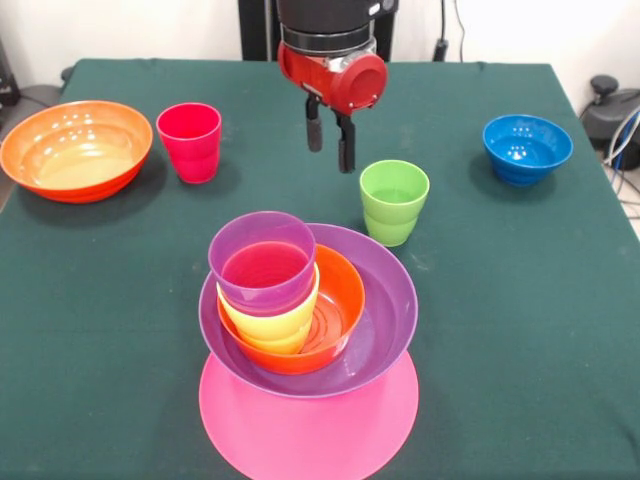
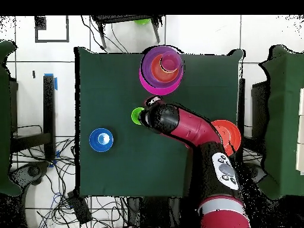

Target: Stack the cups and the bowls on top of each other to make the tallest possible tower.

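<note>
The tower stands near the front edge. An upturned pink bowl (image 1: 310,425) is its base, with a purple bowl (image 1: 385,315), a small orange bowl (image 1: 343,300), a yellow cup (image 1: 272,325) and a purple cup (image 1: 262,262) nested on it; from above it shows as tower (image 2: 161,70). A light green cup (image 1: 394,200) stands upright just behind it. The red cup (image 1: 189,140), large orange bowl (image 1: 75,148) and blue bowl (image 1: 527,148) stand apart. My gripper (image 1: 330,140) hangs open and empty above the cloth, left of the green cup (image 2: 137,115).
The green cloth-covered table (image 1: 520,320) ends at all four sides in view. In the overhead view my arm (image 2: 196,133) covers the red cup and part of the orange bowl (image 2: 230,132). The blue bowl (image 2: 101,139) sits alone on its side.
</note>
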You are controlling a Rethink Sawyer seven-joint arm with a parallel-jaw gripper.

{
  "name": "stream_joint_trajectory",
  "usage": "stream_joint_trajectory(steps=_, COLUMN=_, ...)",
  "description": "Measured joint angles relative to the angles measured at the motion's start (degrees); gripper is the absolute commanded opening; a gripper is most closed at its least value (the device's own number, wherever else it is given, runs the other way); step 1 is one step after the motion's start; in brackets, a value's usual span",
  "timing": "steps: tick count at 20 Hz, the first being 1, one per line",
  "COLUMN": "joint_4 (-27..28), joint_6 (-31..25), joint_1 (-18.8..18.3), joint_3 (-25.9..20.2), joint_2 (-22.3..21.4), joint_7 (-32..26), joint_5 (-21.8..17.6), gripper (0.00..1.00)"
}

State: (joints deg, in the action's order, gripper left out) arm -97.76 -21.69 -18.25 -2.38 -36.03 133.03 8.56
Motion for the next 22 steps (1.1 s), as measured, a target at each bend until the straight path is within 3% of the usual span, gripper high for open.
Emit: stream_joint_trajectory(steps=22, joint_4=-6.1, joint_6=1.0, joint_1=0.4, joint_3=-1.3, joint_2=0.8, joint_7=0.0, joint_5=0.0, gripper=1.0)
